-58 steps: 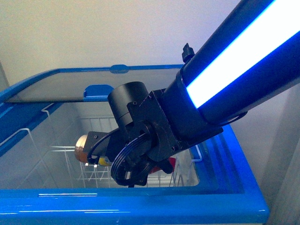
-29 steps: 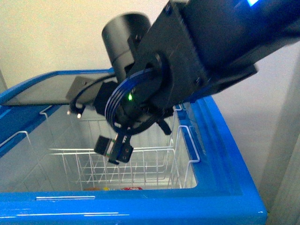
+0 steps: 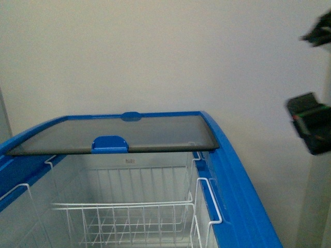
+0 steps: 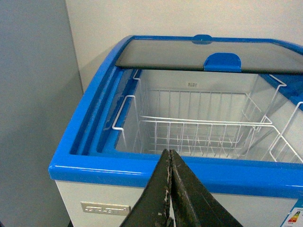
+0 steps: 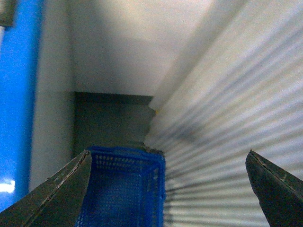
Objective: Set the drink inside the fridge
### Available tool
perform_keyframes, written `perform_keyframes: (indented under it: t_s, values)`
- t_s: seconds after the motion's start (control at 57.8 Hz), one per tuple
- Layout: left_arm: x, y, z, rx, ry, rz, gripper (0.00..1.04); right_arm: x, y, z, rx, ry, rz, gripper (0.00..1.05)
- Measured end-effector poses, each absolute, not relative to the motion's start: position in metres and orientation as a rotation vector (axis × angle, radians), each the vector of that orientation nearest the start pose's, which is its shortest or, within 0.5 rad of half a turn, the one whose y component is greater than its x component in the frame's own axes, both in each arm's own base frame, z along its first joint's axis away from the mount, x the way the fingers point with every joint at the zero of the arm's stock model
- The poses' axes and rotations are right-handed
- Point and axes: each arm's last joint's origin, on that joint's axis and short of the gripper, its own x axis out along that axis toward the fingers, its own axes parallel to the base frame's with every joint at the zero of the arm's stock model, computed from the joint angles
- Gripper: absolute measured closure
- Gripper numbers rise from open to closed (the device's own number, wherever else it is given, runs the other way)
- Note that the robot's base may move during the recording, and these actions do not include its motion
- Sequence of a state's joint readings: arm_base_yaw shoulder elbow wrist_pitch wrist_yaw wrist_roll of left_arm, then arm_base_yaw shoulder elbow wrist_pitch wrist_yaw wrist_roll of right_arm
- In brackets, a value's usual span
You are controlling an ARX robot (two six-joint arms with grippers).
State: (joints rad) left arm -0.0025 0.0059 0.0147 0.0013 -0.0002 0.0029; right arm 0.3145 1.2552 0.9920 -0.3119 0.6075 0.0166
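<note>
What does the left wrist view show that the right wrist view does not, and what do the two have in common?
Only the left wrist view shows the fridge's open inside, its white wire baskets, the slid-back glass lid with its blue handle, and the left tool shut. Only the right wrist view shows a blue plastic basket and the right tool open and empty. Both share a pale wall, blue fridge edge, and no drink.
</note>
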Motion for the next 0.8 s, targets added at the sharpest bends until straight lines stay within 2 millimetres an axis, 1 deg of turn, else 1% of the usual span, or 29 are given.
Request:
perform_keyframes:
  t_s: [0.017,0.035,0.069,0.086,0.104,0.138,0.156,0.173,0.19,0.207,0.225,0.259,0.277,0.311,0.328,0.363,0.398,0.484,0.553,0.605,0.64,0.657,0.709,0.795]
  values:
    - [0.097,0.0,0.168,0.002,-0.01,-0.002,1.02,0.248,0.063,0.298,-0.211,0.513,-0.32,0.07]
    - [0.097,0.0,0.168,0.003,-0.01,-0.002,1.02,0.231,0.057,0.294,-0.175,0.515,-0.346,0.07]
    - [0.097,0.0,0.168,0.002,-0.01,-0.002,1.02,0.209,0.052,0.293,-0.135,0.508,-0.366,0.07]
    - [0.097,0.0,0.168,0.002,-0.01,-0.002,1.02,0.197,0.049,0.286,-0.122,0.525,-0.386,0.07]
    - [0.097,0.0,0.168,0.002,-0.01,-0.002,1.02,0.18,0.047,0.28,-0.105,0.531,-0.406,0.07]
    - [0.097,0.0,0.168,0.002,-0.01,-0.002,1.02,0.158,0.045,0.274,-0.084,0.528,-0.416,0.07]
    - [0.097,0.0,0.168,0.002,-0.01,-0.002,1.02,0.143,0.044,0.266,-0.083,0.538,-0.44,0.07]
    - [0.097,0.0,0.168,0.002,-0.01,-0.002,1.02,0.133,0.044,0.264,-0.08,0.53,-0.434,0.08]
    - [0.097,0.0,0.168,0.002,-0.01,-0.002,1.02,0.129,0.043,0.262,-0.074,0.516,-0.416,0.09]
    - [0.097,0.0,0.168,0.002,-0.01,-0.003,1.02,0.124,0.043,0.259,-0.029,0.465,-0.364,0.12]
    - [0.097,0.0,0.168,0.003,-0.01,-0.002,1.02,0.119,0.044,0.256,0.022,0.418,-0.267,0.15]
    - [0.097,0.0,0.168,0.002,-0.01,-0.003,1.02,0.114,0.044,0.251,0.058,0.355,-0.188,0.18]
    - [0.097,0.0,0.168,0.002,-0.01,-0.002,1.02,0.111,0.044,0.248,0.08,0.293,-0.124,0.22]
    - [0.097,0.0,0.168,0.002,-0.01,-0.002,1.02,0.106,0.043,0.242,0.094,0.205,-0.053,0.27]
    - [0.097,0.0,0.168,0.003,-0.01,-0.002,1.02,0.105,0.043,0.24,0.094,0.18,-0.04,0.29]
    - [0.097,0.0,0.168,0.002,-0.01,-0.002,1.02,0.099,0.039,0.233,0.095,0.055,0.003,0.37]
    - [0.097,0.0,0.168,0.002,-0.01,-0.003,1.02,0.096,0.037,0.231,0.089,-0.001,0.023,0.44]
    - [0.097,0.0,0.168,0.002,-0.01,-0.002,1.02,0.097,0.031,0.218,0.05,-0.002,0.016,0.58]
    - [0.097,0.0,0.168,0.002,-0.011,-0.002,1.02,0.098,0.028,0.21,0.029,0.01,0.014,0.67]
    - [0.097,0.0,0.168,0.002,-0.011,-0.002,1.02,0.099,0.025,0.203,0.018,0.015,0.023,0.77]
    - [0.097,0.0,0.168,0.002,-0.011,-0.002,1.02,0.098,0.022,0.202,0.015,0.006,0.019,0.86]
    - [0.097,0.0,0.168,0.002,-0.011,-0.002,1.02,0.098,0.02,0.201,0.013,0.0,0.014,0.93]
    - [0.097,0.0,0.168,0.002,-0.011,-0.002,1.02,0.098,0.017,0.198,0.007,-0.002,0.011,1.03]
    - [0.097,0.0,0.168,0.002,-0.011,-0.002,1.02,0.098,0.014,0.192,0.005,0.002,0.011,1.02]
